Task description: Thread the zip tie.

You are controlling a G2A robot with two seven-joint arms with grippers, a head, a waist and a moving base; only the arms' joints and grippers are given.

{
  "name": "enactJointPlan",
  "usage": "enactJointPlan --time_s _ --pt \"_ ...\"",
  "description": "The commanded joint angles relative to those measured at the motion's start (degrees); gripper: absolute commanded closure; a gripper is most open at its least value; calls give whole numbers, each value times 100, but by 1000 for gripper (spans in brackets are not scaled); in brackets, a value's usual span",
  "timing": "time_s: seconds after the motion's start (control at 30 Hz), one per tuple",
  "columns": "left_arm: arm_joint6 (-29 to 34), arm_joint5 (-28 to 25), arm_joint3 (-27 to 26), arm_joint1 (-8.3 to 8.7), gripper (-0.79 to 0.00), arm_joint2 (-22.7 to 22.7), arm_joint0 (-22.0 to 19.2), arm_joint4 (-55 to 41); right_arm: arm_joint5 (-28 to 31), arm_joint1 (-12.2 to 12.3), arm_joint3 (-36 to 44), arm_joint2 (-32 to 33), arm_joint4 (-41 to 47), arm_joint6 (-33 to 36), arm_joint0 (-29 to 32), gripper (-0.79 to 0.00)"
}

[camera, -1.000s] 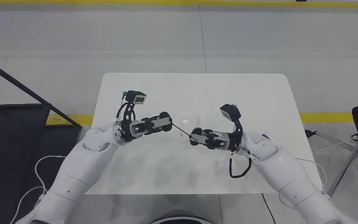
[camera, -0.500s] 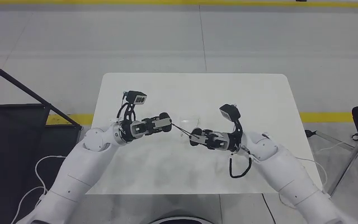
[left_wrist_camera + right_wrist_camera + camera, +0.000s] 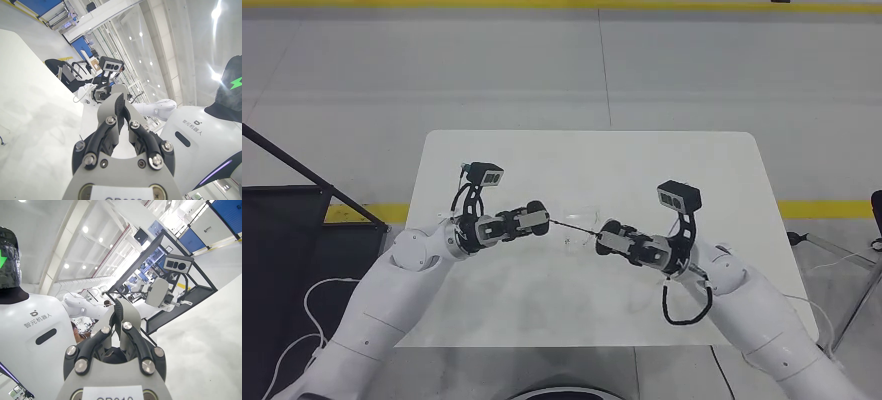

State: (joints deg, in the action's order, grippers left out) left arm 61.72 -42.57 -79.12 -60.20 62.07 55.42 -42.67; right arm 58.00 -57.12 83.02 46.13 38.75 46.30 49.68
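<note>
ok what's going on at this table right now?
Both arms hold one thin dark zip tie over the white table. The left pincer is shut on one end and the right pincer on the other, with the tie stretched straight between them. No loop shows yet.

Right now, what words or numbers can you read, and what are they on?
On the left gripper, white label: cut off at the picture's edge, unreadable.
On the right gripper, white label: cut off too.
Blue board in the room behind: print too small to read.
Zip tie: no print visible.
</note>
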Motion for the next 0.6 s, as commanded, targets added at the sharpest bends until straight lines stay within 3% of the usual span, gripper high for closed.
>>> enactJointPlan --time_s 0.0,0.57 --pt "-14 -14 -1 -1 0 4 3 23 0 40 77 32 98 0 42 0" --pt "-59 -59 -9 -5 0 18 22 75 0 328 694 396 740 1 384 0"
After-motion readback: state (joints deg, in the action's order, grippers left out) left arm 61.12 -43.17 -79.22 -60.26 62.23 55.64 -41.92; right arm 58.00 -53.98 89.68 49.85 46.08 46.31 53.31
